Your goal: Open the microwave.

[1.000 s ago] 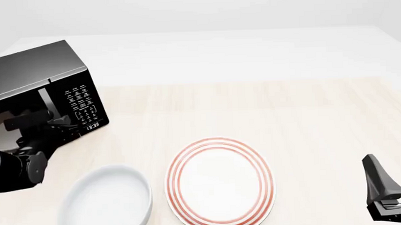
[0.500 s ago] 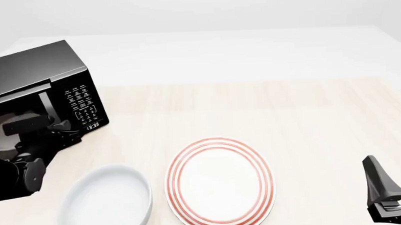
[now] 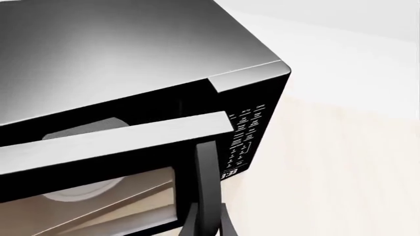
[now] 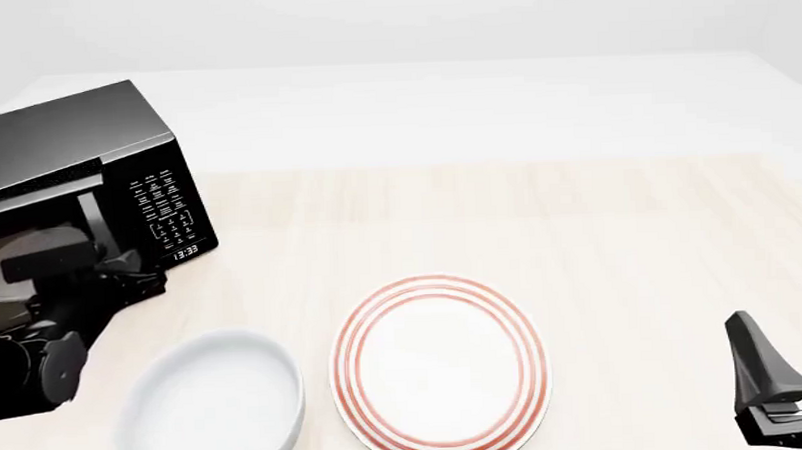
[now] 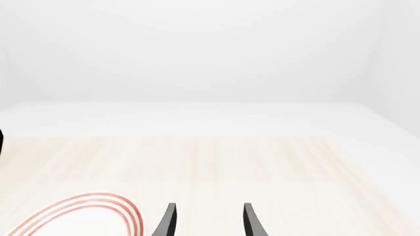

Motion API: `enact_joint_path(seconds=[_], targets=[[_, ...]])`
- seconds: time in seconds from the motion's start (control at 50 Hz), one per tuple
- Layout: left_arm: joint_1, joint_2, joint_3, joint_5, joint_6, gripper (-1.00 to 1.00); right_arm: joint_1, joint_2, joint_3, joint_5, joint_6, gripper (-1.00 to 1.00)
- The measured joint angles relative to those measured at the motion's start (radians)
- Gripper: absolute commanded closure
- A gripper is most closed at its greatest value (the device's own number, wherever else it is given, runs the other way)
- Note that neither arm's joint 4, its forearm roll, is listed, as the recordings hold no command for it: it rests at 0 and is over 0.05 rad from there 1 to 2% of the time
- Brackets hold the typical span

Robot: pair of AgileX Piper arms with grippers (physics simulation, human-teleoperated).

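Note:
The glossy black microwave stands at the table's far left, with its keypad and clock facing right. Its windowed door stands partly open, swung out from the body. The pale turntable shows through the window and the gap. My left gripper is shut on the vertical black handle, with its fingers on either side of it at the frame's lower edge. My right gripper is open and empty at the near right, far from the microwave.
A white bowl sits near the front, just right of my left arm. A white plate with red rings lies beside it at the front centre and also shows in the right wrist view. The pale wooden tabletop stretches to the right.
My left arm has drawn back toward the near left with the handle, and the door has swung further open. The right arm has not moved.

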Motion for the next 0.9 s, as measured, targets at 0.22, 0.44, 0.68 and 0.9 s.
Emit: enact_joint_path(seconds=[0.22, 0.44, 0.68, 0.9], targets=[[-0.005, -0.021, 0.032, -0.012, -0.001, 1.00, 0.000, -0.002, 0.000, 0.002, 0.000, -1.00], [-0.009, -0.037, 0.059, -0.024, -0.002, 1.00, 0.000, -0.003, 0.000, 0.003, 0.000, -1.00], [-0.016, -0.061, 0.088, -0.027, 0.005, 1.00, 0.000, -0.003, 0.000, 0.003, 0.000, -1.00], [-0.021, -0.083, 0.107, -0.016, 0.019, 1.00, 0.000, -0.003, 0.000, 0.003, 0.000, -1.00]])
